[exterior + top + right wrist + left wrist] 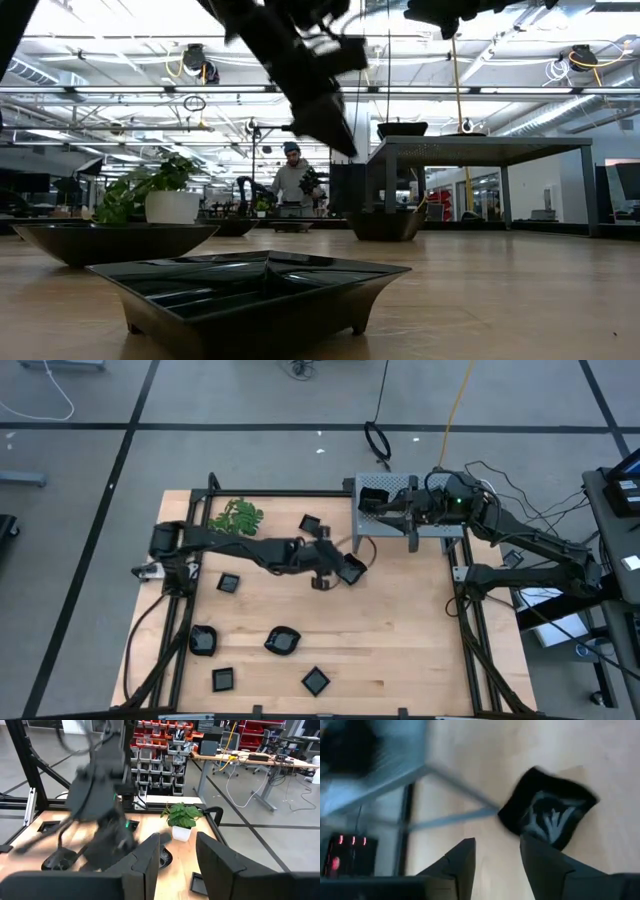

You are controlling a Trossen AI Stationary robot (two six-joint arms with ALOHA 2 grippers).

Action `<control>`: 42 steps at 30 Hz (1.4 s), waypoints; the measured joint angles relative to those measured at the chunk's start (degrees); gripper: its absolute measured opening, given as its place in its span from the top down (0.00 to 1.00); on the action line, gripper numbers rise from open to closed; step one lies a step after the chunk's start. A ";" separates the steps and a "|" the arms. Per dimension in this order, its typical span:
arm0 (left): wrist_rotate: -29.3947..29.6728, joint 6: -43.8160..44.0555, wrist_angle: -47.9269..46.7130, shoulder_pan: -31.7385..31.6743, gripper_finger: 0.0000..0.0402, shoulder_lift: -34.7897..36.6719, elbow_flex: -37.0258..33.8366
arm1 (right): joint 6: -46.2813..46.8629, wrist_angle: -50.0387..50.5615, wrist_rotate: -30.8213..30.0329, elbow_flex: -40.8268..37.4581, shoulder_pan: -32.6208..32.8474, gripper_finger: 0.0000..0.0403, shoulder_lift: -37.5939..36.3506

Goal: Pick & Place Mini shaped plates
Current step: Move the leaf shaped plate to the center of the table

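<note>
The left pincer (325, 568) hangs over the middle of the tabletop (400, 640), its fingers (462, 865) parted with nothing between them. A square plate (350, 569) sits just right of it; in the left wrist view that plate (547, 812) shows just past the fingertips, blurred and tilted, so whether it rests on the wood or hangs in the air is hard to say. The right pincer (372, 503) waits over the grey stand (400, 485) at the far edge, fingers (150, 857) apart and empty.

From above, eight plates can be counted: the one by the left pincer, one on the stand, one far (310, 522), one left (229, 583), and four near, two rounded (204, 641) (283, 641) and two square (223, 680) (316, 680). The sprig (238, 516) lies far left.

Only the low view shows a person (292, 180) in the room beyond.
</note>
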State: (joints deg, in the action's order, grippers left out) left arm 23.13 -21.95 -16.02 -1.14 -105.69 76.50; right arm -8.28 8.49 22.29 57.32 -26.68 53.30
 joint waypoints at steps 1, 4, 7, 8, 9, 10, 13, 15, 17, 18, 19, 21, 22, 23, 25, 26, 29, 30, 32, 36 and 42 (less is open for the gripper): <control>0.27 2.93 -2.30 -0.26 0.59 1.56 0.01 | 0.03 -0.02 0.02 0.00 0.00 0.71 0.00; -1.39 16.65 -9.41 -1.39 0.60 5.73 0.01 | 0.05 0.38 0.01 0.00 0.00 0.71 0.00; -5.95 30.00 -16.67 -2.64 0.61 9.40 -0.01 | 0.04 1.01 0.00 0.00 0.00 0.71 0.00; -7.33 32.66 -18.51 -3.15 0.62 10.61 0.01 | 0.05 0.97 0.00 0.00 -0.02 0.71 0.02; -8.09 34.21 -21.21 -3.56 0.62 11.54 0.01 | 0.05 0.94 -0.31 0.00 0.00 0.71 0.04; -8.11 35.29 -23.61 -3.93 0.63 12.11 0.01 | 0.05 0.92 -1.36 0.00 0.03 0.71 0.03; -7.85 38.66 -31.15 -5.24 0.63 13.18 0.01 | 0.05 0.87 -5.18 0.00 0.09 0.71 0.02; -9.00 41.66 -37.03 -6.40 0.63 13.13 -0.08 | 0.07 0.82 -7.49 0.00 0.07 0.71 0.04; -10.57 43.72 -40.58 -7.69 0.63 12.49 -0.91 | 0.12 0.83 -9.35 0.00 0.07 0.71 0.04; -11.12 44.20 -41.93 -8.25 0.63 12.15 -1.54 | 0.09 0.79 -10.21 0.00 0.08 0.71 0.04; -11.31 44.52 -42.74 -8.76 0.63 11.87 -2.26 | 0.08 0.81 -10.57 0.00 0.08 0.71 0.04; -11.92 44.04 -42.25 -9.65 0.63 11.61 -3.68 | 0.10 0.75 -10.55 0.00 0.08 0.71 0.14; -12.23 43.20 -41.39 -10.00 0.63 11.51 -4.49 | 0.09 0.73 -10.54 0.00 0.09 0.71 0.18; -12.65 42.07 -40.37 -10.32 0.63 11.36 -5.56 | 0.10 0.78 -10.54 0.00 0.09 0.71 0.22; -12.72 39.61 -37.88 -10.62 0.63 11.09 -7.98 | 0.10 0.76 -10.54 0.00 0.09 0.71 0.22; -12.77 38.44 -35.60 -10.71 0.63 11.09 -9.44 | 0.10 0.79 -10.54 0.00 0.09 0.71 0.22; -12.81 36.03 -28.90 -10.85 0.63 11.18 -13.56 | 0.22 0.79 -10.54 0.00 0.09 0.71 0.22; -12.82 35.21 -27.25 -10.85 0.63 11.15 -14.70 | 0.71 0.74 -10.52 0.00 0.09 0.71 0.22; -12.85 33.13 -24.23 -10.85 0.63 11.17 -16.71 | 1.97 0.41 -10.52 0.00 0.09 0.71 0.22; -12.83 28.07 -17.61 -10.58 0.63 11.17 -20.99 | 4.42 0.36 -10.52 0.00 0.09 0.71 0.22; -12.83 17.86 -10.63 -10.34 0.63 11.17 -26.00 | 6.81 0.37 -10.52 0.00 0.09 0.71 0.22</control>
State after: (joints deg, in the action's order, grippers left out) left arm 10.31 -4.09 -26.65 -11.49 -94.52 50.50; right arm -1.47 8.86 11.77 57.32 -26.59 53.52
